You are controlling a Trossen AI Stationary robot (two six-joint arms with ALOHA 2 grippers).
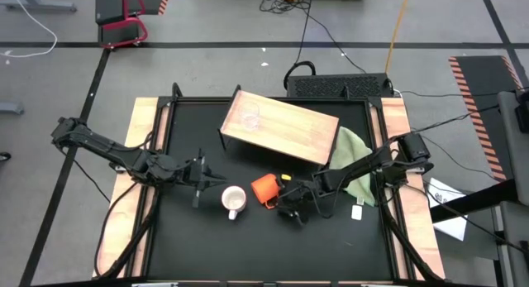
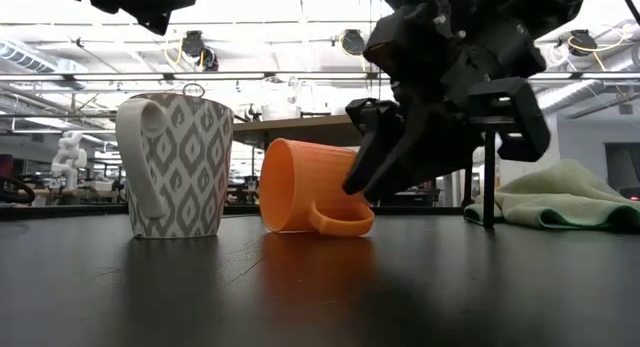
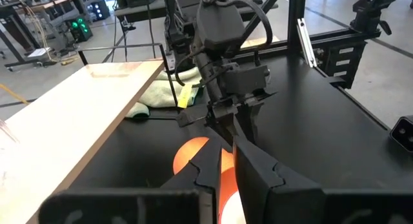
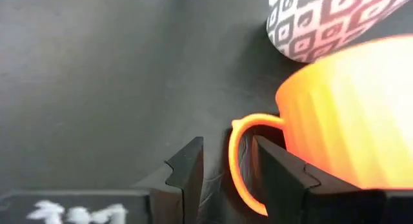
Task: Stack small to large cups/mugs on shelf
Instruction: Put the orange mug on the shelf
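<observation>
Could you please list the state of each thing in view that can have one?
Clear cup: upright on the shelf.
Orange mug: tipped on its side on the table.
Patterned mug: upright on the table.
Right tool: open, straddling the orange mug's handle.
Left tool: beside the patterned mug.

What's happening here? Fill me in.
The right pincer is open around the handle of the orange mug, which lies on its side on the table beside the upright white mug. The clear cup already stands on the shelf. The left pincer waits by the white mug.
</observation>
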